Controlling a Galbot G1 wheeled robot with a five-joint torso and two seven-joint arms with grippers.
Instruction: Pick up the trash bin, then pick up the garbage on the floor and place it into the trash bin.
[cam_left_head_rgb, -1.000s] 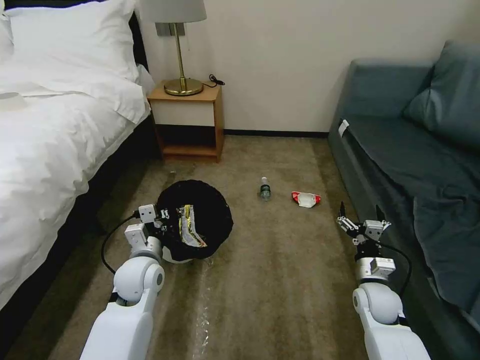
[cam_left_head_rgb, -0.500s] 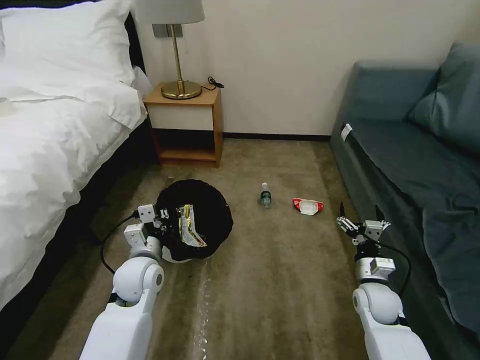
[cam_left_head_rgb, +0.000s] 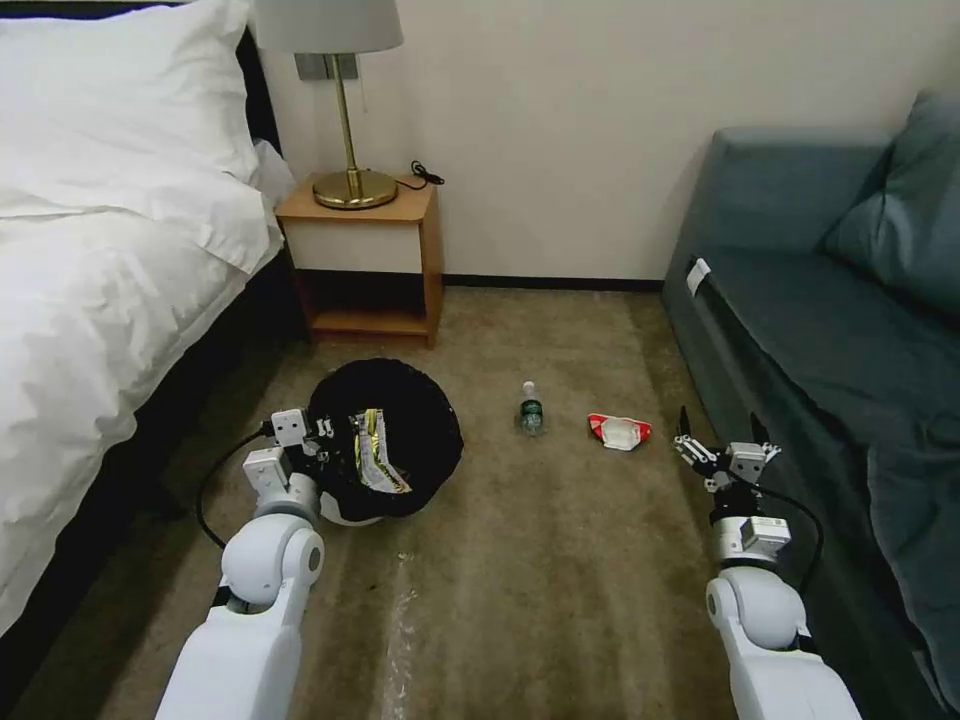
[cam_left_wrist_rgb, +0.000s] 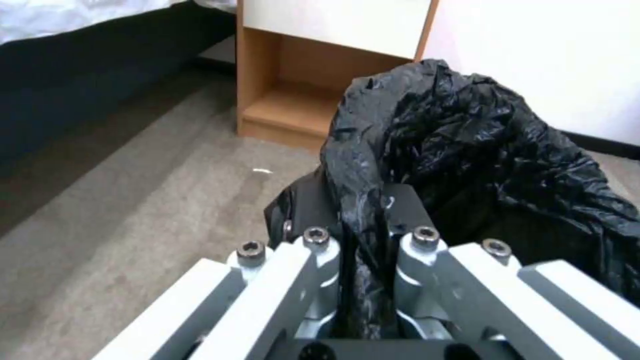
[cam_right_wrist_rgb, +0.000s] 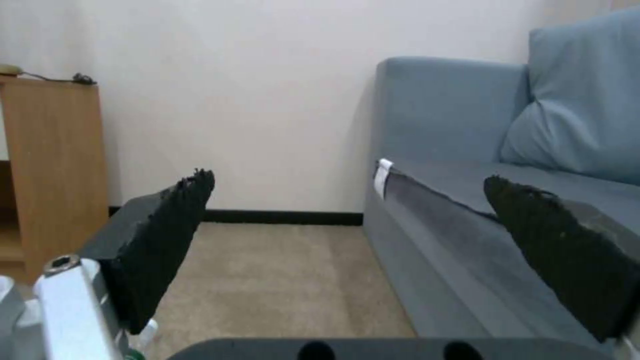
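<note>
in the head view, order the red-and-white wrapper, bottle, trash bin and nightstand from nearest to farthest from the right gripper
From the open right gripper:
1. red-and-white wrapper, just to its left
2. bottle, mid-floor
3. trash bin, held by the left gripper
4. nightstand, by the wall

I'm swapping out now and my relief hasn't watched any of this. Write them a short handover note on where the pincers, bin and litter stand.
Left pincer: shut on the bin's bag-lined rim, beside the bed.
Right pincer: open, empty, held near the sofa.
In the bin: one shiny wrapper.
On the carpet ahead: bottle, and the red-and-white wrapper to its right, nearer the right pincer.
Done: bin gripped, one piece binned.
Left: bottle and red-and-white wrapper.
</note>
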